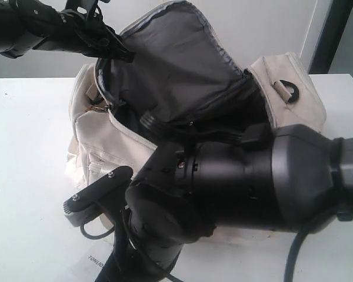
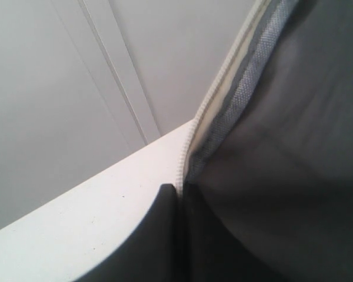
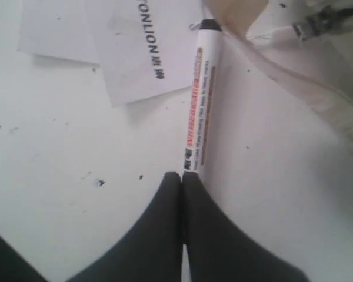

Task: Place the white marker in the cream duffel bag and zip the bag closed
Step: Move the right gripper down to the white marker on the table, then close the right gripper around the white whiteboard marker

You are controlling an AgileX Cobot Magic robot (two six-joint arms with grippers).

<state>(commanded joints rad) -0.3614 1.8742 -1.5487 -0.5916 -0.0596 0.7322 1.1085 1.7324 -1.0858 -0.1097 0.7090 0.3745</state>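
left gripper (image 1: 120,51) clamped the cream duffel bag (image 1: 294,111) flap to hold it open; right gripper (image 3: 181,179) jaws sat together at the white marker (image 3: 200,100) end, apparently not gripping it.

Exterior view: the right arm (image 1: 241,176) covers the bag's (image 1: 297,108) front; the tag (image 1: 94,262) is cut off by the bottom edge. Right wrist view: the marker's (image 3: 201,100) near end lies behind the right gripper's (image 3: 181,175) fingertips.

white marker (image 3: 201,100) with red print; cream duffel bag (image 1: 306,100), grey lining (image 1: 176,64)
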